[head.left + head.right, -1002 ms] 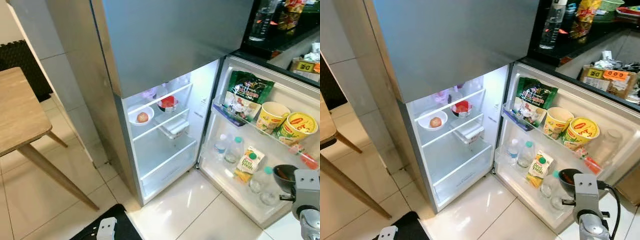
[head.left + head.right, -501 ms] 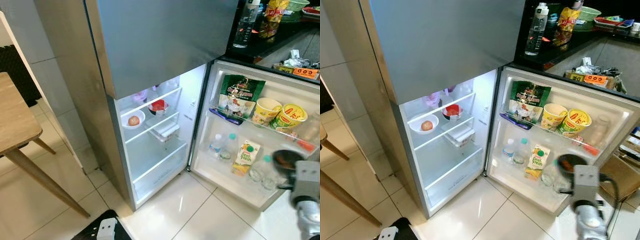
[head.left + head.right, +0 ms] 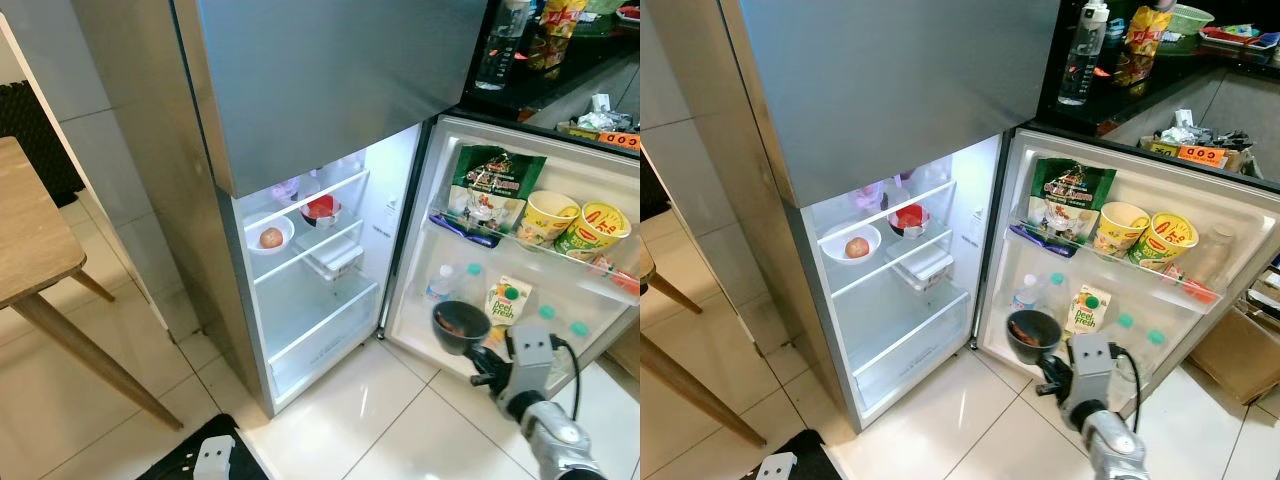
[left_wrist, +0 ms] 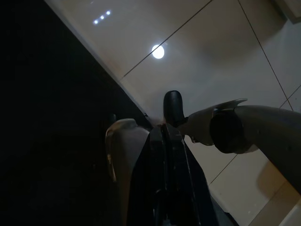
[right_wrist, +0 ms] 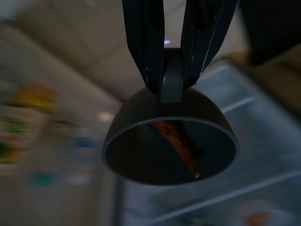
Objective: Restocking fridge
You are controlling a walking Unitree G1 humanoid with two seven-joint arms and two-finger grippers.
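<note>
The fridge (image 3: 330, 90) has its lower door (image 3: 560, 160) swung open to the right. On its upper shelf sit a white bowl with a round fruit (image 3: 271, 237) and a red bowl (image 3: 321, 209); a clear box (image 3: 336, 260) lies on the shelf below. My right gripper (image 5: 171, 82) is shut on the tab of a dark bowl (image 3: 461, 326) that holds a reddish-brown piece of food (image 5: 178, 141). I hold the bowl low in front of the door's bottom shelf, right of the open compartment. My left gripper (image 4: 164, 134) hangs idle over the floor, fingers together.
The door shelves hold a green snack bag (image 3: 495, 190), two cup noodles (image 3: 550, 215), bottles (image 3: 440, 285) and a juice carton (image 3: 508, 300). A wooden table (image 3: 30, 230) stands at the left. A dark counter with a water bottle (image 3: 497, 50) is behind the door, and a cardboard box (image 3: 1240, 350) is on the floor.
My right gripper has carried the dark bowl left and up, from beside the door's outer edge to in front of its bottom shelf. The camera has shifted a little.
</note>
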